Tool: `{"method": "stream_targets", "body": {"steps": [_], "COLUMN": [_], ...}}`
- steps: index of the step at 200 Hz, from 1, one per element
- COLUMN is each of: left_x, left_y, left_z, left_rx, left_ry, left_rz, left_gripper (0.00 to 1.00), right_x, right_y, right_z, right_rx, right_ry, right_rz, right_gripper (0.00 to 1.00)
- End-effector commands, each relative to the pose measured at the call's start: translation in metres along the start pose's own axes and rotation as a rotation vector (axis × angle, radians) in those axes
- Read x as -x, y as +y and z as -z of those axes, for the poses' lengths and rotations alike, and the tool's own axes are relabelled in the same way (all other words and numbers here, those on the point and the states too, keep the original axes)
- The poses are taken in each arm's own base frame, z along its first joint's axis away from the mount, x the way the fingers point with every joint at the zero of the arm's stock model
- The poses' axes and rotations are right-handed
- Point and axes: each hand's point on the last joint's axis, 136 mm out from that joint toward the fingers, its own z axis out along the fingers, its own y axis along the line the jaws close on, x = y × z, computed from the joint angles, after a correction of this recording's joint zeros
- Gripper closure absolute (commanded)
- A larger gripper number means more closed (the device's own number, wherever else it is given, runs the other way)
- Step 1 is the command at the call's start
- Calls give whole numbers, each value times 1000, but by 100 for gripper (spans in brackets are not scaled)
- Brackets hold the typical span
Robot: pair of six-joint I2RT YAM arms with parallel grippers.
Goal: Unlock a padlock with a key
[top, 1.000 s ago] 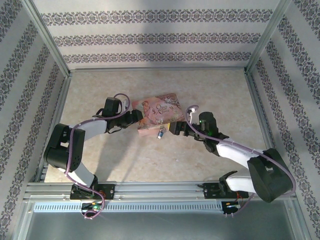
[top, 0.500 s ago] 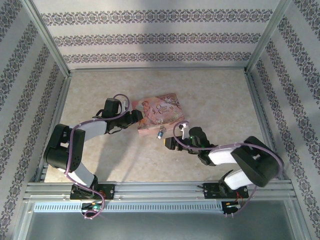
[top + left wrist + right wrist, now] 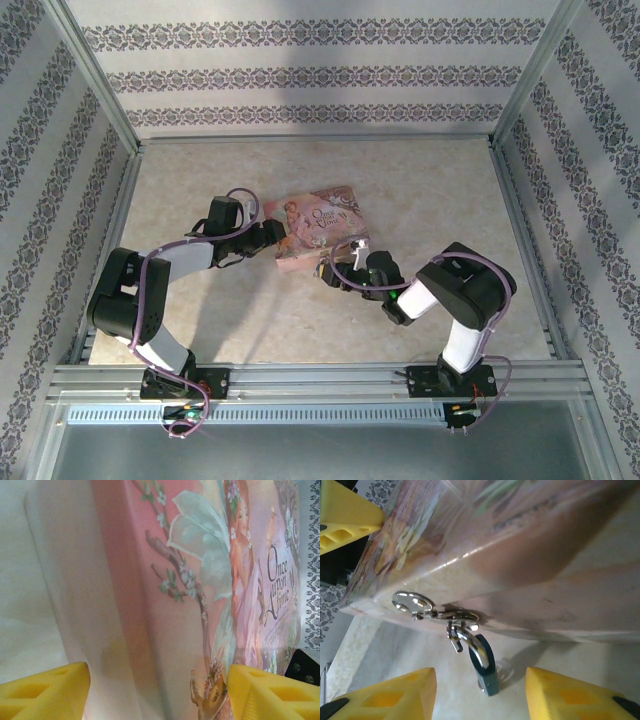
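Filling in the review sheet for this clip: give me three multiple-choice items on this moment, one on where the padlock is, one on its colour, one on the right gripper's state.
1. Where is the padlock?
A. hanging from the clasp on the side of the pink box
B. lying on top of the box
C. loose by the far wall

2. What colour is its body?
A. red
B. dark blue-green
C. yellow

3. The right gripper is:
A. shut on the padlock
B. shut on the box
C. open

Answers: 1 A, the right wrist view shows it hooked to the clasp. 2 B, its body looks teal. 3 C, its jaws are still half open, closing around the padlock.
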Motion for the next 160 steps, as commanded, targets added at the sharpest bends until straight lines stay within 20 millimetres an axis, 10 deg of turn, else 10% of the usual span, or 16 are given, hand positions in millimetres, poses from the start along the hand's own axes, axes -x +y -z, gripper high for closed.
{"method": "stream_targets", "body": {"steps": [1, 160], "left_x": [-8, -7], "left_y": [6, 6], "left_z": [0, 0], "left_rx": [35, 35], "left_ry": [5, 0], "left_rz": [8, 11], "left_gripper": [28, 28], "right_x": [-3, -10], "right_y": [-2, -3], "right_z": [-6, -17], "right_rx": [-6, -20], "right_ry": [3, 12], "right_rz": [-31, -45], "right_gripper": [52, 69]}}
